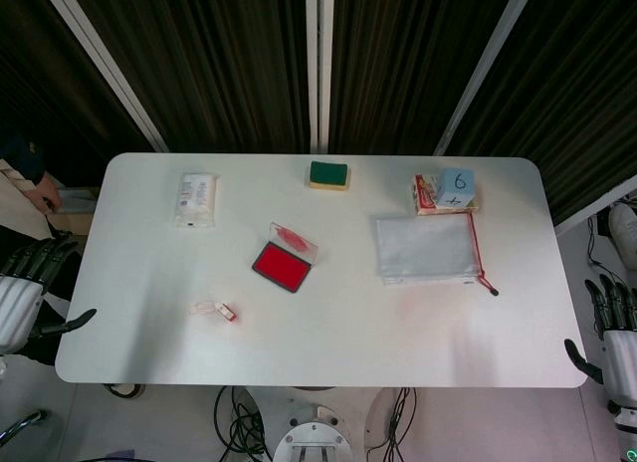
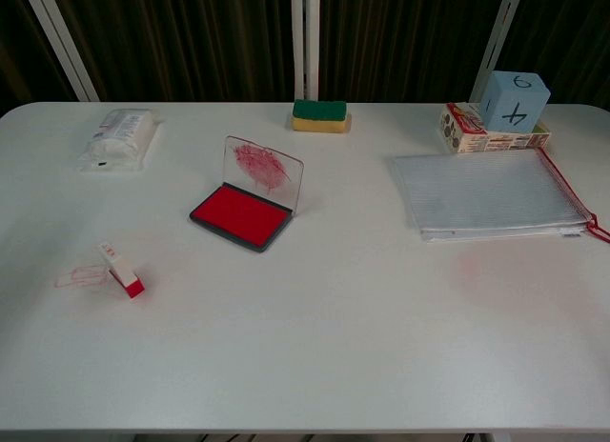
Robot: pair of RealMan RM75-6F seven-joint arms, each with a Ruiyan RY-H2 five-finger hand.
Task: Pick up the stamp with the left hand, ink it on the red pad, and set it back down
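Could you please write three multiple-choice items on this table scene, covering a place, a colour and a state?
1. Where does the stamp lie?
A. on the ink pad
B. on the bare table, nearer the left hand's side than the ink pad
C. on the mesh pouch

2. What colour is the top of the sponge?
A. green
B. blue
C. red

3. How is the ink pad?
A. closed
B. upside down
C. open, lid raised

Answers: B, the stamp lies apart from the pad, on the table; A, green over a yellow base; C, the clear lid stands up behind the red surface.
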